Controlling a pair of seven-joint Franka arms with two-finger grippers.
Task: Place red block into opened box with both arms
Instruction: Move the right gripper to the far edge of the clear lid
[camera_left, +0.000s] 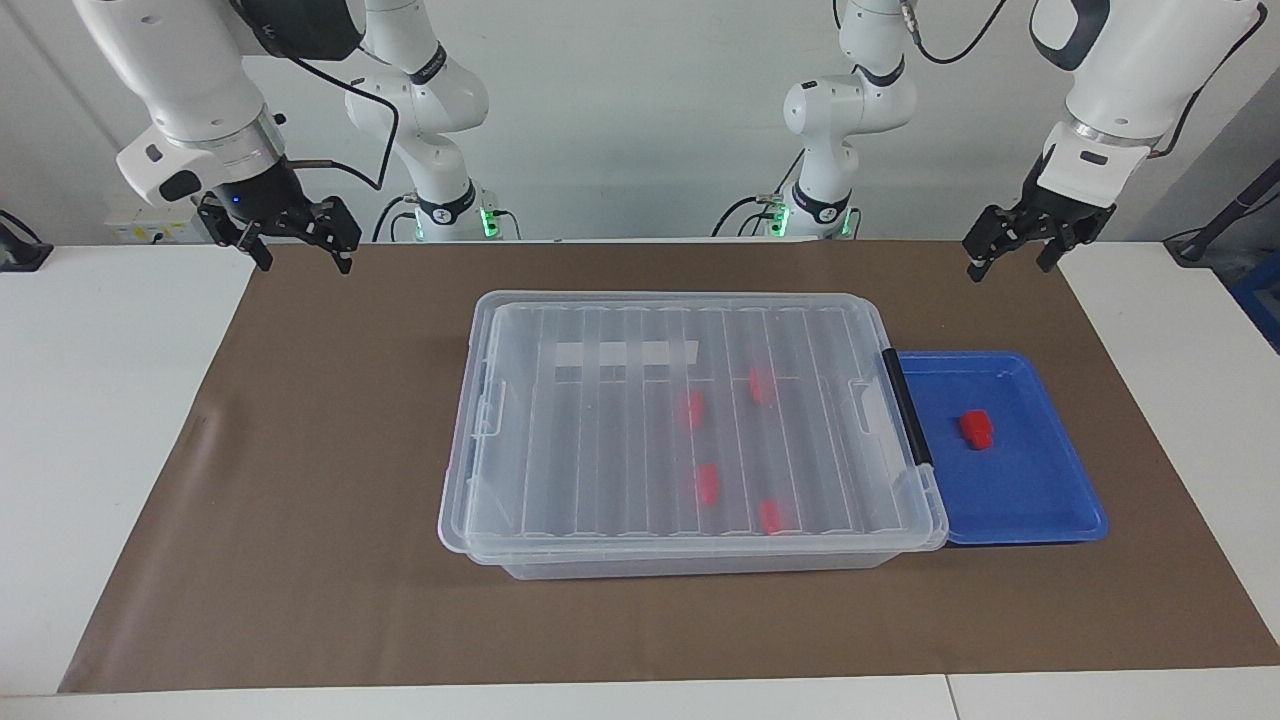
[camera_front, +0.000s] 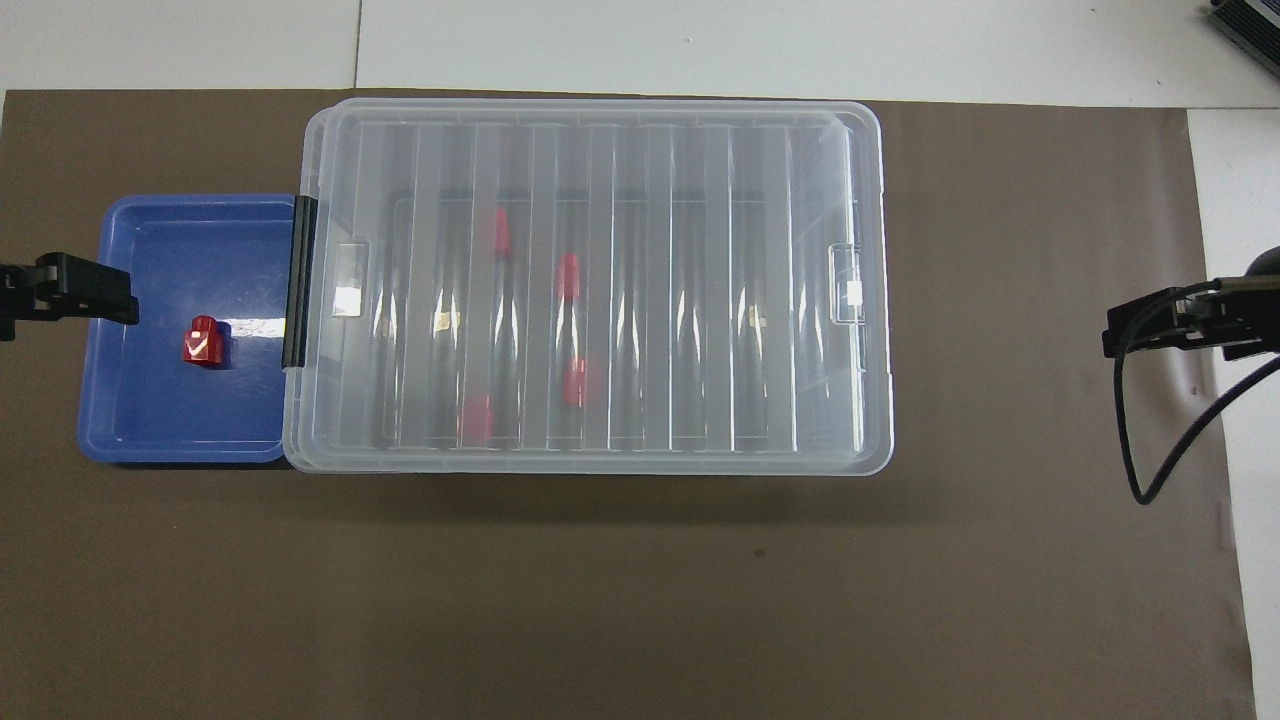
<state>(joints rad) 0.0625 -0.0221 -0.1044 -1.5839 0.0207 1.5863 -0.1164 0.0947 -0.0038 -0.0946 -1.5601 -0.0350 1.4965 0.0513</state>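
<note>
Facing view: red block (camera_left: 977, 428), light, rigid, slick; grip flat sides. My left pincer (camera_left: 1012, 252), right pincer (camera_left: 290, 235): wide open, empty.

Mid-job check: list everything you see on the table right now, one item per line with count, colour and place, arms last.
box: one, clear, lid closed, middle of the brown mat.
blocks inside box: four, red, seen through the lid.
red block: one, red, in the blue tray.
blue tray: one, blue, beside the box toward the left arm's end.
mat: one, brown, covering the table.
left gripper: one, black, open, raised over the mat's edge at its own end, waiting.
right gripper: one, black, open, raised over the mat's edge at its own end.
</note>
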